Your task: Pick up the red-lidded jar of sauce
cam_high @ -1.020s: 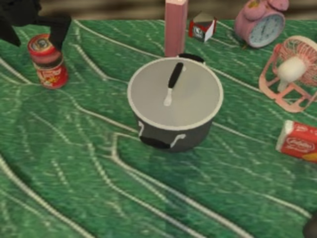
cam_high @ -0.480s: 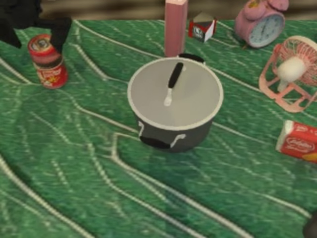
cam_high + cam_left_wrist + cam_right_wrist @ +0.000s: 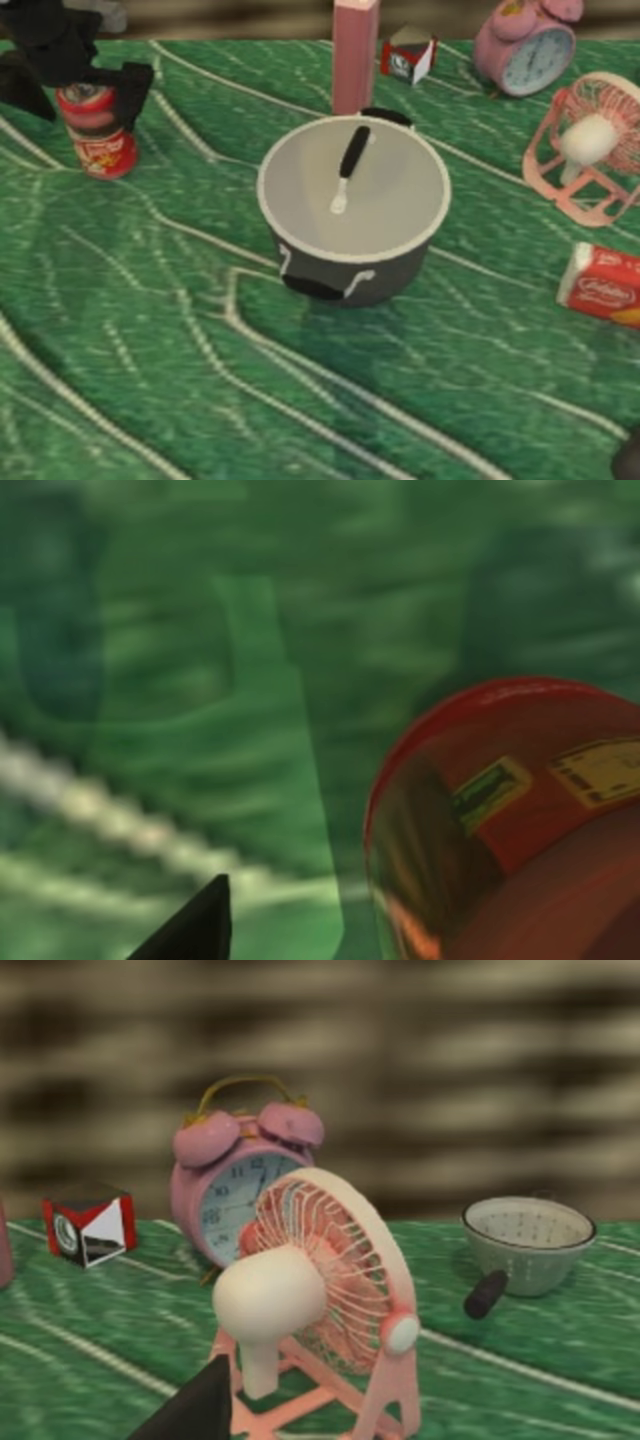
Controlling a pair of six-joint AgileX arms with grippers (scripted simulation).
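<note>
You only get part of the red-lidded jar of sauce (image 3: 510, 820) in the left wrist view, cut off lower right and blurry. Top view, upper left: the left gripper (image 3: 75, 75) hides its lid edges.

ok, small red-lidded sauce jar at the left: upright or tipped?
Upright. In the top view the small red-lidded sauce jar stands on its base on the green cloth, lid up, between the left gripper's black fingers.

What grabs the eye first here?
The grey lidded pot mid-table dominates the top view. At far left, the left tool straddles the jar, fingers either side of its red lid. At far right sit a pink fan and pink clock.
</note>
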